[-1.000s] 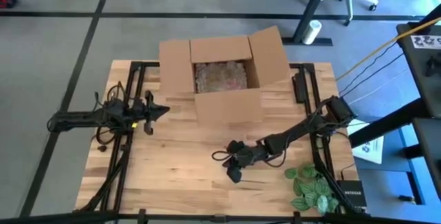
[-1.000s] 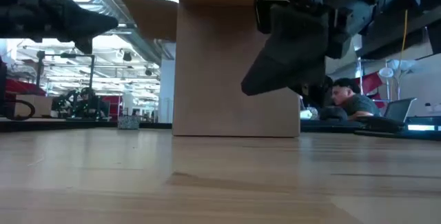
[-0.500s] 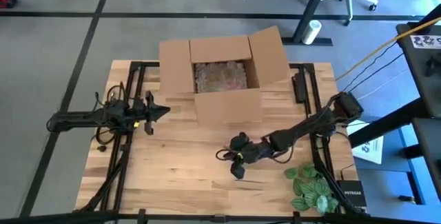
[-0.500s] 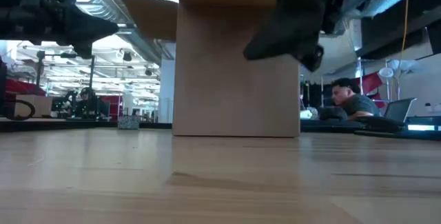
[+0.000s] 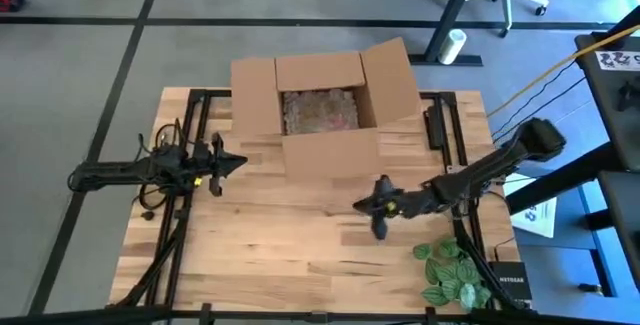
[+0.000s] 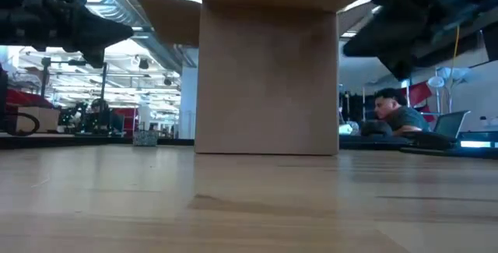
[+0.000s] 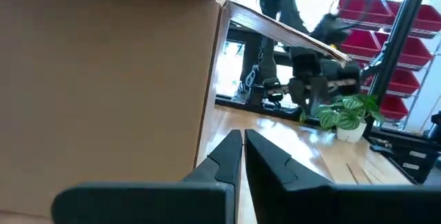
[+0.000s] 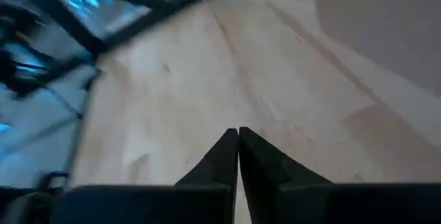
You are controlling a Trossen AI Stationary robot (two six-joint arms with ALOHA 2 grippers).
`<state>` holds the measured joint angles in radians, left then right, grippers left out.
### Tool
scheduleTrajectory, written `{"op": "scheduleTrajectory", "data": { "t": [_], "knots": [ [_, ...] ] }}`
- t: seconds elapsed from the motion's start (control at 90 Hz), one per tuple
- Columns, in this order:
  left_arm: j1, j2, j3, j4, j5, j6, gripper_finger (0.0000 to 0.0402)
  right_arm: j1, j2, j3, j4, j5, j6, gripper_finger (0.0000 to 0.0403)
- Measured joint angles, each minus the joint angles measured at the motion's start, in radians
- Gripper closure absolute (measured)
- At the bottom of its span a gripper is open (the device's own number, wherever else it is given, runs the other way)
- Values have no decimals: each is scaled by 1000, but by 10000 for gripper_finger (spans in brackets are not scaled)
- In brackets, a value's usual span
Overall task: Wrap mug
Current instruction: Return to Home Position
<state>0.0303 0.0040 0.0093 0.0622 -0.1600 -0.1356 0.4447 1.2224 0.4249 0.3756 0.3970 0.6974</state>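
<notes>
High view: bubble-wrapped mugs lie in box; homing step, I judge. My right end effector and left end effector are clenched, empty. Next: fold right arm home.

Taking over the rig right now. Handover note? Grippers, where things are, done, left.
Left gripper: shut, empty, over the table's left side, level with the box front.
Right gripper: shut, empty, over the table in front of the box, right of centre, arm stretched out.
Box: open, at the table's back; bubble-wrapped bundles lie inside. No mug shows outside it.
Done: wrapping and boxing, as far as can be seen.
Left: right arm looks not yet home.
</notes>
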Motion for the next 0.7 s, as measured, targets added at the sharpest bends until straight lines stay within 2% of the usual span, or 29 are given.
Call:
{"op": "scheduleTrajectory", "data": {
  "t": [0.189, 0.311, 0.489, 0.7],
  "knots": [
    [0, 0, 0, 2, 0, -3, 401, -5, -219, -180, 49, -7, -52, 403],
    [0, 0, 0, 2, 0, -17, 401, -64, -365, -256, 50, -61, -109, 403],
    [0, 0, 0, 2, 0, -39, 401, -232, -515, -331, 49, -257, -198, 403],
    [0, 0, 0, 2, 0, -42, 401, -466, -549, -370, 50, -502, -298, 403]
  ]
}}
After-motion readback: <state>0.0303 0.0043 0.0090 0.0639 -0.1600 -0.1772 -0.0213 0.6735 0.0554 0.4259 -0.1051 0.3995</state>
